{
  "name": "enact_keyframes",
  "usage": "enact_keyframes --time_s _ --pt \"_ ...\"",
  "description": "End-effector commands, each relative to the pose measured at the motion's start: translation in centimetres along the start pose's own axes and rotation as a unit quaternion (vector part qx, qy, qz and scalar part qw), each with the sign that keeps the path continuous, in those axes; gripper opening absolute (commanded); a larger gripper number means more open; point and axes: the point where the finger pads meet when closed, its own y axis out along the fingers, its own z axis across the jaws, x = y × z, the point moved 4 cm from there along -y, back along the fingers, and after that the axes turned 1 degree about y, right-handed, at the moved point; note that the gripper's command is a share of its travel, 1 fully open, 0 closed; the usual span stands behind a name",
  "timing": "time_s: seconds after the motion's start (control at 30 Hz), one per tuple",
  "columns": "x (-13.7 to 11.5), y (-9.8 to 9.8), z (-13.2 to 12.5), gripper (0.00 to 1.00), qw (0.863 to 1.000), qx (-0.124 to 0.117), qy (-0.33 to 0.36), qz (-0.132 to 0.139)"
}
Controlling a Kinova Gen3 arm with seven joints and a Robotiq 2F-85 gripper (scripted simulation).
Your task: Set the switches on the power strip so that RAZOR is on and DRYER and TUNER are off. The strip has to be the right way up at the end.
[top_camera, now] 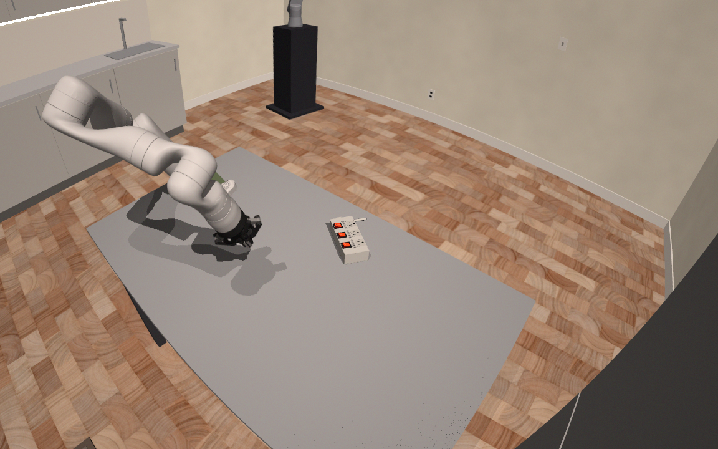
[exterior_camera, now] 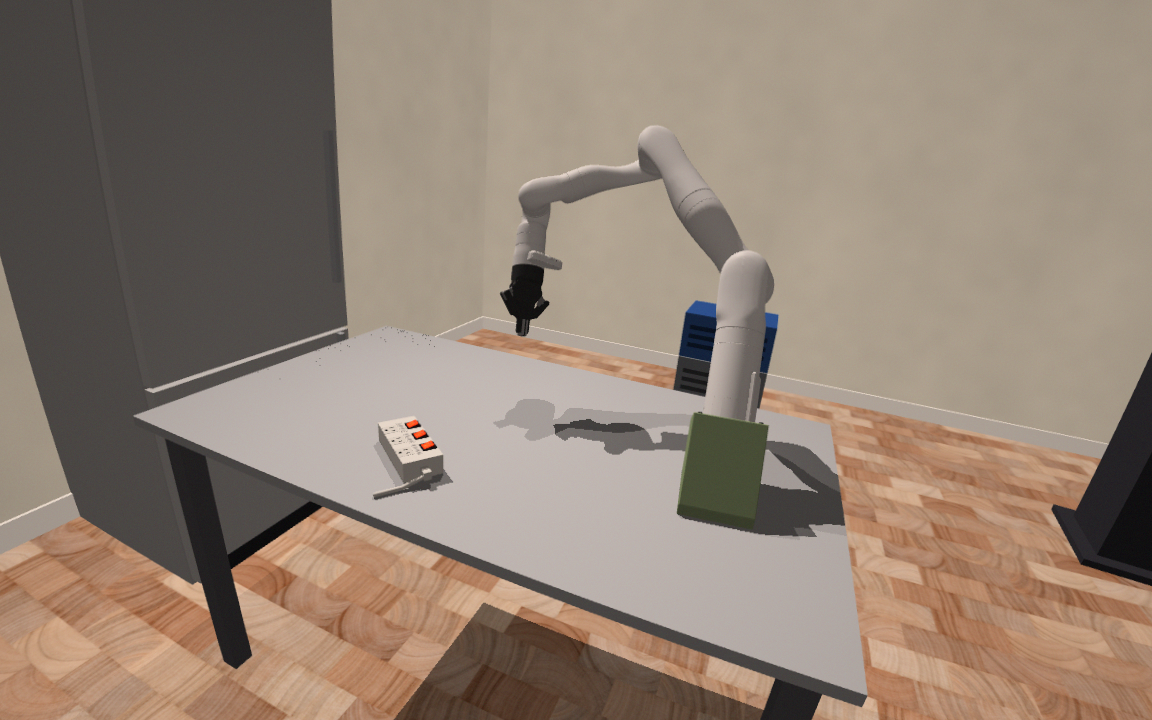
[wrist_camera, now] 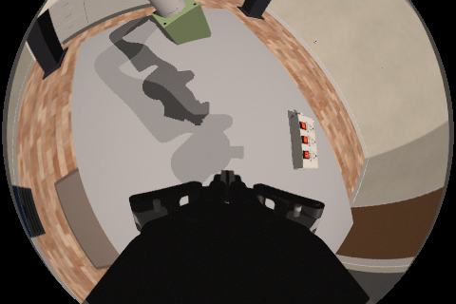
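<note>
A white power strip (top_camera: 356, 256) (exterior_camera: 420, 467) (wrist_camera: 311, 162) lies on the table, right way up, with its sockets and three red switches facing upward. The switches are in a row: one at the cord end (top_camera: 337, 224) (exterior_camera: 427, 445) (wrist_camera: 303, 125), a middle switch (top_camera: 341, 234) (exterior_camera: 420, 434) (wrist_camera: 305, 140) and a far-end switch (top_camera: 346, 244) (exterior_camera: 412, 424) (wrist_camera: 306, 155). The labels and the rocker positions are too small to read. My gripper (exterior_camera: 522, 329) (wrist_camera: 227, 178) is shut and empty, high above the table and well to the side of the strip.
The grey table (top_camera: 316, 335) (exterior_camera: 562, 537) (wrist_camera: 256, 81) carries the strip and the green arm base (exterior_camera: 723, 470) (wrist_camera: 192, 26). A short cord (top_camera: 360, 219) (exterior_camera: 396, 489) leaves one end of the strip, near a long table edge. A dark fridge (exterior_camera: 222, 179) stands beyond one table end.
</note>
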Motion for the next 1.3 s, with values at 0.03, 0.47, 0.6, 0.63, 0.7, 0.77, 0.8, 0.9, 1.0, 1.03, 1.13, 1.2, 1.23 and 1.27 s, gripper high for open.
enact_keyframes --time_s 0.03,0.47,0.6,0.63,0.7,0.77,0.8,0.9,1.0,1.03,1.13,1.2,1.23,1.27 --pt "-0.1 0.1 0.3 0.00 1.000 0.000 -0.003 0.001" --pt "0.0 0.8 1.2 0.00 1.000 -0.011 0.024 0.000" --pt "0.0 0.8 1.2 0.00 1.000 -0.011 0.024 0.000" --pt "0.1 1.2 1.6 0.00 0.999 -0.017 0.037 0.000" --pt "0.1 1.2 1.6 0.00 0.999 -0.017 0.037 0.000" --pt "0.1 1.2 1.6 0.00 0.999 -0.017 0.037 0.000" --pt "0.1 1.2 1.6 0.00 0.999 -0.017 0.037 0.000" --pt "0.1 1.2 1.6 0.00 0.999 -0.017 0.037 0.000" --pt "0.2 1.6 2.1 0.00 0.998 -0.022 0.050 -0.001" --pt "0.2 1.6 2.1 0.00 0.998 -0.022 0.050 -0.001" --pt "0.2 1.6 2.1 0.00 0.998 -0.022 0.050 -0.001" --pt "0.2 2.0 2.5 0.00 0.998 -0.028 0.063 -0.002" --pt "0.2 2.0 2.5 0.00 0.998 -0.028 0.063 -0.002" --pt "0.2 2.0 2.5 0.00 0.998 -0.028 0.063 -0.002"
